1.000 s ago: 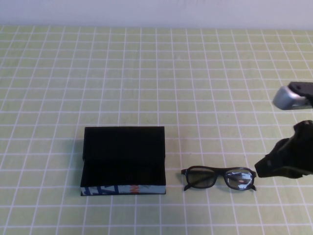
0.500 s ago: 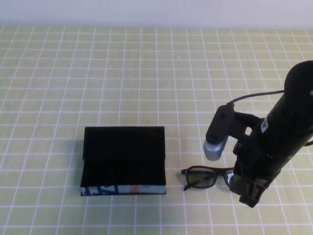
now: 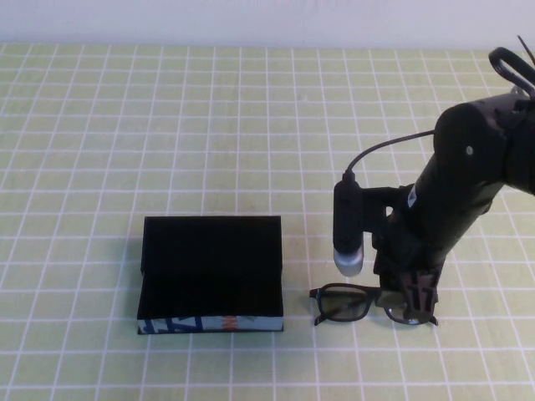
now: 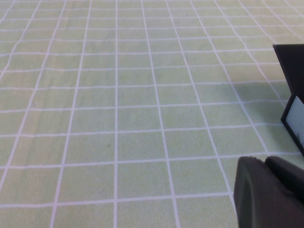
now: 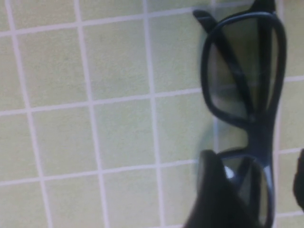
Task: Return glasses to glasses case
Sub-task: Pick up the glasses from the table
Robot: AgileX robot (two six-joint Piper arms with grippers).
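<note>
Presently: glasses (image 3: 372,304), light, rigid, scratch-prone, folded near the bench's (image 3: 251,125) front edge beside the open glasses case (image 3: 211,276); right end effector (image 3: 415,302) spread over one lens, best gripping the frame; left end effector (image 4: 268,192) parked, state unclear.

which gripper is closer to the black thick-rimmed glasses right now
Right. The right gripper hangs directly over the black thick-rimmed glasses' right lens, fingers straddling it. The left gripper is out of the high view.
</note>
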